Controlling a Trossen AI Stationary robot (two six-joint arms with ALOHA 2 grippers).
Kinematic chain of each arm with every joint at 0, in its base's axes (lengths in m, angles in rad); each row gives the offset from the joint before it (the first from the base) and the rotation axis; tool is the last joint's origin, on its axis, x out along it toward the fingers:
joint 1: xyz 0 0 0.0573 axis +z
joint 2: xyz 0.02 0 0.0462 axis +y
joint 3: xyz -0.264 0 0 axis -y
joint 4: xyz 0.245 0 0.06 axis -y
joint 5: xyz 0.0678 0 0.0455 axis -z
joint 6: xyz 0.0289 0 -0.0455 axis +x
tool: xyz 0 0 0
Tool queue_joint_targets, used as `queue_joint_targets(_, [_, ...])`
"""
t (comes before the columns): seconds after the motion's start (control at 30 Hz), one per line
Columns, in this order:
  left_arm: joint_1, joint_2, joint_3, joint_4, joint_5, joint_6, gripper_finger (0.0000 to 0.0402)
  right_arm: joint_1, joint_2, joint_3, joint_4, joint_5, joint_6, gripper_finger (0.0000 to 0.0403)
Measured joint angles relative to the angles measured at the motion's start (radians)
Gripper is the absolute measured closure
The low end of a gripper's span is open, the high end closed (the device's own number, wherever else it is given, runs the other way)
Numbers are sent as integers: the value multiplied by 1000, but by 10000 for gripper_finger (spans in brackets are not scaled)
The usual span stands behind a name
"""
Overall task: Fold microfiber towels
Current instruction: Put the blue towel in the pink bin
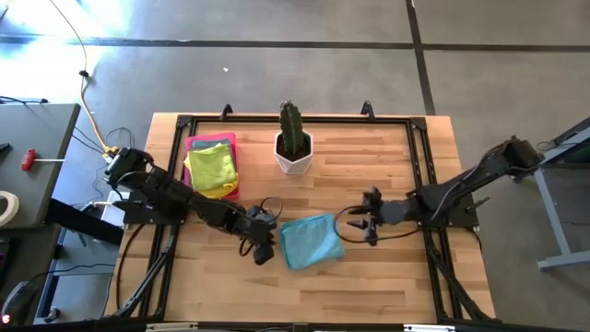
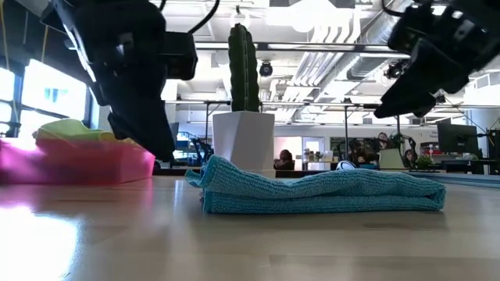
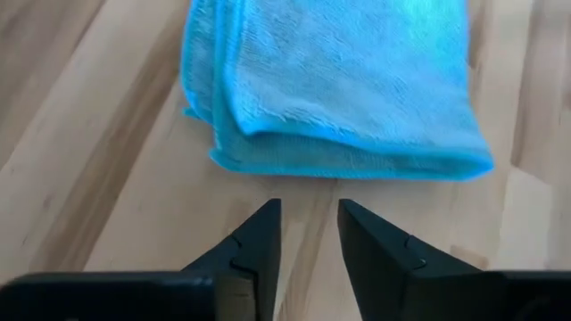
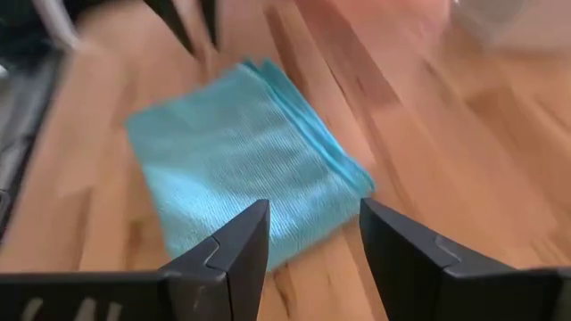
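A folded light blue microfiber towel lies on the pale wooden desk, toward its near edge and about midway across. The left tool sits just left of it, apart from the cloth; the right tool hangs to its right. Far behind stands a green cactus in a white faceted pot. Left of the pot, a pink rectangular tray holds a stack of yellow and green cloths.
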Motion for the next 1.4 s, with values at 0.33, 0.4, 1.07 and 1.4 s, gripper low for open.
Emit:
queue_joint_targets(0.33, [43, 0, 0, 84, -1, -25, 259, -71, -282, -262, 321, -15, -236, 236])
queue_joint_targets(0.4, [46, 0, 0, 117, -4, -26, 254, -94, -330, -287, 320, -15, -259, 236])
queue_joint_targets(1.07, [42, 0, 0, 164, -216, -209, 245, -156, -423, -325, 301, 0, -235, 236])
queue_joint_targets(1.4, [18, 8, 1, 106, -173, -446, 245, -156, -423, -325, 299, 0, -235, 236])
